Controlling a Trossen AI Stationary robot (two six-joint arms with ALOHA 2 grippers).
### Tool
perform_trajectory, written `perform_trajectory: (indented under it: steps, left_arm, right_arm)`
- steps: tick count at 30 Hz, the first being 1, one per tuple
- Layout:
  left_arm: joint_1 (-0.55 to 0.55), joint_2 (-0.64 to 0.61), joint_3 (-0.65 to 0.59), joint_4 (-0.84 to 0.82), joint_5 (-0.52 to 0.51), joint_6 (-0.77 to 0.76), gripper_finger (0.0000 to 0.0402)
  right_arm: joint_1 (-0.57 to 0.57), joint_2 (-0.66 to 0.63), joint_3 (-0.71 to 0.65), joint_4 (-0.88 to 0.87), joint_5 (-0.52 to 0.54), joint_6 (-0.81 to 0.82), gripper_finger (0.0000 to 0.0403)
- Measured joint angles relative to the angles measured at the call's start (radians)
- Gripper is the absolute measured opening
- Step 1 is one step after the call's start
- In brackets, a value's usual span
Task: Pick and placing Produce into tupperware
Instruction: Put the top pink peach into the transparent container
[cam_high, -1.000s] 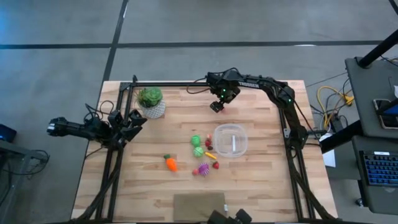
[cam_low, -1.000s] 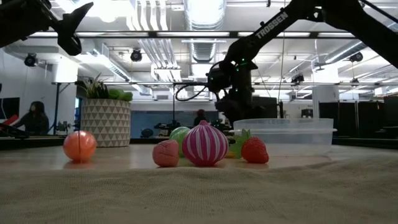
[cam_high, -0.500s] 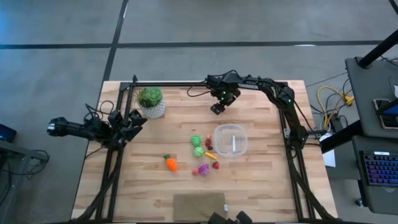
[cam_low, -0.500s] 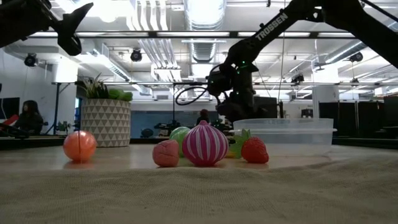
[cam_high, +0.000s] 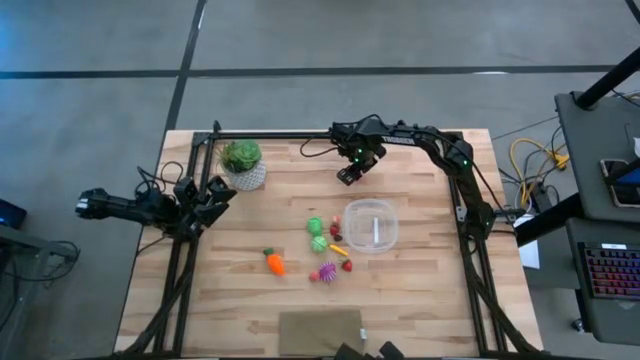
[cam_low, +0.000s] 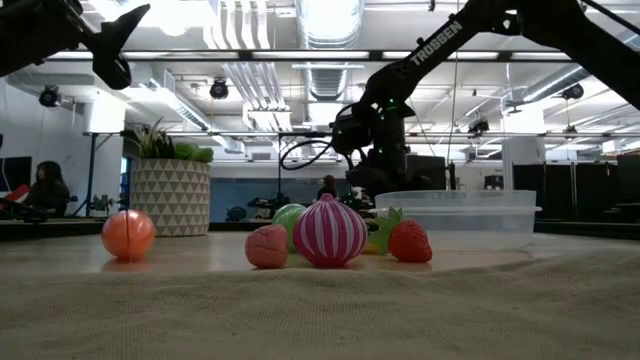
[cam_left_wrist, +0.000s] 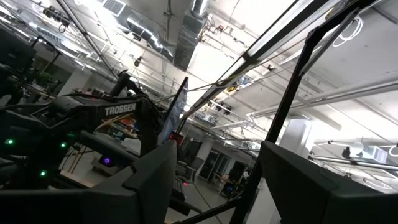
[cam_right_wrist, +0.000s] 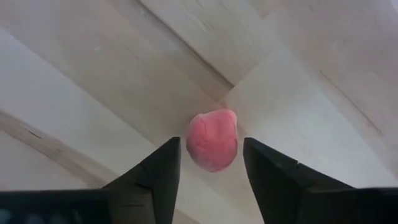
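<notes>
The robot has two dark arms, the left arm (cam_high: 150, 207) and the right arm (cam_high: 440, 150), each made of thick black parts joined together. Black cables loop out near the right arm's wrist, small green lights glow on it, and white letters on its side spell TROSSEN. The fingers (cam_right_wrist: 155, 174) seen from the right wrist are dark, flat and wide, with slanted tips.

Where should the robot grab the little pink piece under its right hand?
Probably across its rounded middle, coming straight down from above. In the right wrist view the pink piece lies alone on the bare wooden table, so nothing blocks either side. The right gripper is open, with one finger on each side of the piece.
</notes>
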Motion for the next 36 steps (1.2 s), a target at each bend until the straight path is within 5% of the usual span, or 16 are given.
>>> perform_trajectory:
  steps: [17,36]
  left_arm:
    - [0.0,0.0,0.0,0.0,0.002,-0.001,0.0219]
    - [0.0,0.0,0.0,0.0,0.003,-0.001,0.0219]
  right_arm:
    - [0.015,0.001,-0.029,0.051,0.005,0.02,0.0115]
    - [0.018,0.002,-0.03,0.081,0.023,0.011,0.0204]
